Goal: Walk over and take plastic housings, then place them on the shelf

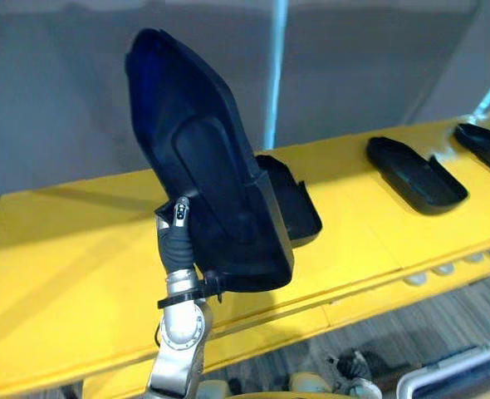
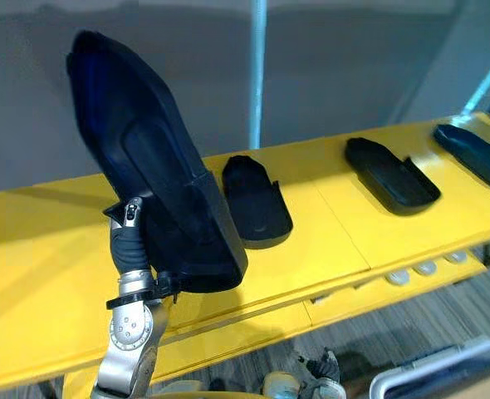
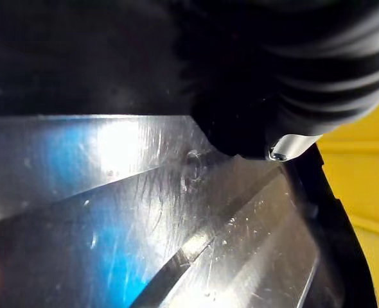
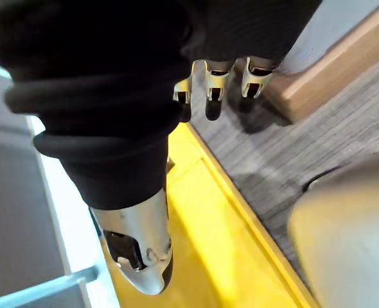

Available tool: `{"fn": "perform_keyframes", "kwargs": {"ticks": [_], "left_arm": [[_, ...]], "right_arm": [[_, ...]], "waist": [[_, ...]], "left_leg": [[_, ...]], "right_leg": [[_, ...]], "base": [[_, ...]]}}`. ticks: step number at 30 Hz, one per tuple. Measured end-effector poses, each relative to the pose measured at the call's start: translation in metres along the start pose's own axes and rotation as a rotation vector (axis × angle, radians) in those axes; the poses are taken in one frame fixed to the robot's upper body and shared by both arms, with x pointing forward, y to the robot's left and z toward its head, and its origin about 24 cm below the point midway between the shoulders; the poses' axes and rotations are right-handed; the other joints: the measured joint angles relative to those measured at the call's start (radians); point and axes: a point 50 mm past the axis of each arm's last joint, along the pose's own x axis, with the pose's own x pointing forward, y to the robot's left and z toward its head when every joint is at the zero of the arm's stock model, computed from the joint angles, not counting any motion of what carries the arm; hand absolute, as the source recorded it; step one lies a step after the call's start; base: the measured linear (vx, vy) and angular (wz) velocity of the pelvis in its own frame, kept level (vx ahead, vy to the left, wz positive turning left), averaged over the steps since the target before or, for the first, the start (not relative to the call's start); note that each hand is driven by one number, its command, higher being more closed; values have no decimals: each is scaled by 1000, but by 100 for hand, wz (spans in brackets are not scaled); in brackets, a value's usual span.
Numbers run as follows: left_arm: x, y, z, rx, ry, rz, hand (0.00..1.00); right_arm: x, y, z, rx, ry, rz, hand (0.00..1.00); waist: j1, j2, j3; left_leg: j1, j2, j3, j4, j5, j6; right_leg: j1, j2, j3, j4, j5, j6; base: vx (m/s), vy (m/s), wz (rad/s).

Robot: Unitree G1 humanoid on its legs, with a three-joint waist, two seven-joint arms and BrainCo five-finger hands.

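Observation:
A large black plastic housing (image 1: 203, 166) stands upright and tilted above the yellow shelf surface (image 1: 71, 258). My left hand (image 1: 179, 218) grips its lower edge from the left, thumb on the near face, the fingers hidden behind it. In the left wrist view the housing's glossy surface (image 3: 144, 218) lies right against the hand's dark cover (image 3: 286, 77). Three more black housings lie flat on the yellow surface: one just behind the held one (image 2: 256, 199), one further right (image 2: 392, 177), one at the far right (image 2: 476, 152). My right hand (image 4: 209, 83) hangs beside the yellow edge, fingers relaxed, holding nothing.
A grey wall runs behind the yellow surface, with a light blue post (image 1: 274, 75) rising at its back edge. Grey striped floor lies below the front edge. A white bin (image 1: 453, 378) stands at the lower right. A wooden board (image 4: 331, 70) lies on the floor past my right hand.

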Motion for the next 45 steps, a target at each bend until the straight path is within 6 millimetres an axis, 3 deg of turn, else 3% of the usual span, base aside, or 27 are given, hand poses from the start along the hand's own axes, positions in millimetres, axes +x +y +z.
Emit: {"fn": "perform_keyframes", "kwargs": {"ticks": [6,10,12,14,15,17,18,19,20,21,22,23,24,25,26,27,28,29,30,31,32,33,34,35,37,40,45], "left_arm": [[-6,3,-4,12,31,11,100],[-5,6,-5,22,35,19,100],[-3,12,-3,36,26,43,100],[-1,17,-3,49,25,73,100],[-1,18,-3,49,25,83,100],[-1,19,-1,39,19,109,100],[-1,19,-1,37,16,110,100],[-1,19,0,31,13,108,100],[-2,18,0,26,17,107,100],[-2,16,-1,22,18,103,100],[-1,17,-1,26,17,103,100],[0,19,-3,37,20,103,100],[-1,24,-10,58,47,110,100],[-1,27,-14,82,61,108,100],[-1,28,-14,92,64,103,100],[-1,30,-14,111,60,91,100],[-1,32,-14,119,57,89,100],[-1,33,-15,123,62,89,100],[-2,32,-17,124,72,88,100],[-3,31,-21,120,89,88,100],[-3,29,-22,113,94,88,100],[-3,27,-22,106,93,83,100],[-3,22,-23,87,98,66,100],[-5,16,-24,66,115,53,100],[-6,11,-25,55,124,32,100],[-5,8,-24,61,116,3,100],[-4,14,-24,78,112,23,100]], "right_arm": [[-5,-3,-10,2,20,-10,0],[-6,-1,-13,0,29,-6,0],[-5,1,-10,2,18,0,0],[-2,1,-3,-14,-2,2,0],[-2,0,-3,-16,-4,-1,0],[-2,-4,-2,-18,-7,-21,0],[-1,-4,-2,-16,-6,-24,0],[-1,-7,-2,-8,-5,-33,0],[0,-12,-2,-1,-1,-51,0],[1,-15,0,-4,-5,-59,0],[1,-11,-4,-5,13,-47,0],[0,-6,-7,0,30,-40,0],[-1,0,-13,-1,55,-27,0],[-2,2,-13,-10,59,-20,0],[-2,2,-13,-14,57,-18,0],[0,4,-11,-29,54,-13,0],[2,8,-6,-38,46,-5,0],[4,9,-3,-45,42,-2,0],[4,8,-3,-45,44,-2,0],[3,7,-5,-46,46,-3,0],[2,7,-6,-46,47,4,0],[2,7,-7,-46,50,6,0],[1,6,-8,-35,51,10,0],[2,2,-5,-28,35,2,0],[2,1,-5,-27,32,2,0],[1,0,-5,-15,33,-3,0],[1,2,-6,-7,35,0,0]], "waist": [[3,-16,-8],[1,-35,0],[0,-39,3],[-4,-48,15],[-5,-49,15],[-7,-45,15],[-9,-43,14],[-17,-34,9],[-30,-4,-12],[-36,10,-19],[-51,-1,-14],[-47,-32,-10],[-42,-47,-10],[-36,-59,-11],[-28,-59,-11],[-22,-56,-12],[-16,-54,-12],[-21,-53,-11],[-24,-53,-11],[-24,-53,-11],[-29,-53,-11],[-35,-54,-11],[-39,-53,-11],[-43,-35,-2],[-42,-22,1],[-34,-21,0],[-25,-20,-2]], "left_leg": [[7,-4,-14,-40,29,-6],[-32,-34,-80,-60,79,-9],[-71,2,22,-20,52,20],[-132,116,167,189,-7,30],[-130,146,180,226,-18,29],[-85,269,192,275,-32,26],[-69,294,186,271,-32,26],[-45,318,159,241,-24,22],[-14,308,79,168,-13,-69],[-10,288,59,143,-55,-130],[-18,262,53,124,-119,-180],[-32,238,58,144,-126,-171],[-62,207,65,192,-144,-150],[-87,209,81,256,-171,-134],[-96,211,91,281,-185,-130],[-125,227,137,308,-212,-104],[-130,246,177,303,-214,-92],[-130,245,195,293,-210,-84],[-123,242,201,278,-201,-80],[-99,237,216,247,-183,-76],[-94,221,225,227,-166,-72],[-91,210,224,218,-161,-72],[-90,194,220,209,-150,-74],[-84,188,210,199,-139,-77],[-63,183,201,160,-113,-78],[-38,188,191,109,-73,-81],[4,218,209,79,-62,-96]], "right_leg": [[36,-8,-48,-35,2,-3],[27,-42,-139,-36,2,-3],[-2,-61,-171,-24,2,-3],[-30,-110,-206,17,3,-2],[-33,-125,-213,26,3,-1],[-40,-176,-221,41,16,22],[-42,-189,-219,41,19,33],[-50,-214,-217,43,27,82],[-73,-227,-220,40,35,139],[-81,-240,-216,32,46,157],[-82,-270,-215,-3,84,185],[-78,-293,-203,-27,109,187],[-64,-303,-190,-91,175,158],[-63,-298,-186,-132,257,146],[-71,-294,-176,-148,292,137],[-94,-276,-159,-191,377,62],[-128,-258,-155,-170,369,38],[-162,-219,-127,-52,280,92],[-172,-189,-106,21,212,123],[-175,-128,-52,108,101,142],[-168,-68,-2,154,8,136],[-162,-44,13,162,-37,128],[-148,-14,52,144,-84,82],[-134,-10,50,135,-74,72],[-119,-11,37,123,-69,63],[-95,-3,15,99,-54,40],[-38,22,22,19,-13,25]], "base": [[28,-32,23],[-56,-1,65],[-109,52,58],[-123,145,49],[-134,270,38],[-129,363,29],[-107,440,24],[-103,497,29],[-99,527,29],[-98,577,31],[-79,490,18],[-96,561,7],[-100,488,-25],[-106,444,-42],[-218,479,-79],[-288,398,-97],[-306,344,-102],[-197,167,-66],[-129,107,-49],[-117,85,-39],[-112,39,-27],[-75,-11,-2],[-60,-22,21],[-26,-26,22],[7,-51,27],[33,-75,19],[-7,-7,-9]]}}
